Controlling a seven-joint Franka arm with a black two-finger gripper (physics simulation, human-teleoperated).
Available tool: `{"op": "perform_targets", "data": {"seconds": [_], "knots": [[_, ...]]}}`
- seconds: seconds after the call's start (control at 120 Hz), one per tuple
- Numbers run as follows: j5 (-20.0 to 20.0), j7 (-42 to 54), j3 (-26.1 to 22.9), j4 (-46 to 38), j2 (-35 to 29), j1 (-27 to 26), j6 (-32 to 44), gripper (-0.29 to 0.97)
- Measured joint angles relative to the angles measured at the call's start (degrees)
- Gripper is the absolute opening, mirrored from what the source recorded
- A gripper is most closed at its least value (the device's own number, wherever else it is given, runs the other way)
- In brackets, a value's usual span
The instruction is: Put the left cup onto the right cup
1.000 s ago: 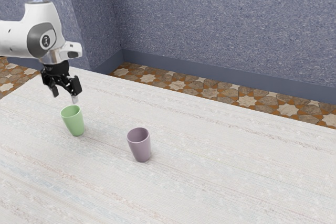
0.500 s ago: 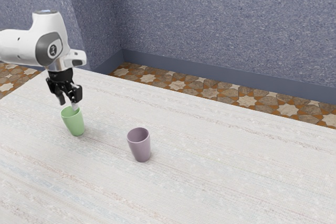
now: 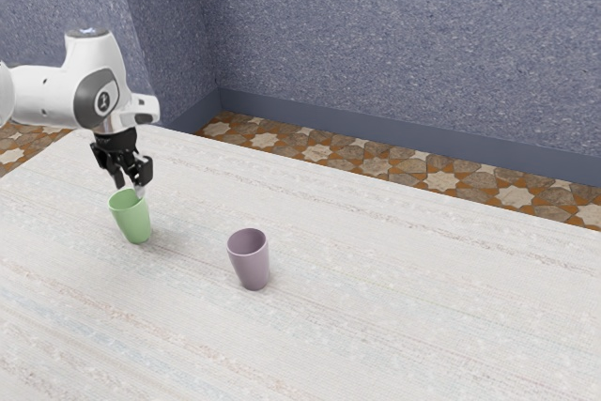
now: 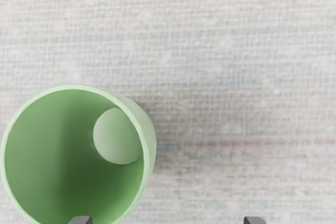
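Observation:
A light green cup stands upright on the table toward the exterior view's left. A purple cup stands upright to its right, a short way off. My black gripper hangs just above the green cup's rim, open and holding nothing. In the wrist view I look down into the green cup. The gripper straddles the cup's wall there: one of its fingertips is over the cup's mouth and the other is over bare table beside it.
The pale wood-grain table stretches wide around both cups. Behind it lie a patterned tile floor and blue-grey walls. The white arm comes in from the exterior view's left.
My hand has moved toward the exterior view's right and dropped slightly, from beside and above the green cup to right over its rim. Neither cup has moved.

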Motion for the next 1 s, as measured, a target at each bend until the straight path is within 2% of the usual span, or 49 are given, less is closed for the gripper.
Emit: {"op": "perform_targets", "data": {"seconds": [1.0], "knots": [[-2.17,2.11,0.08,2.15,7.54,1.41,2.83,0.33]]}}
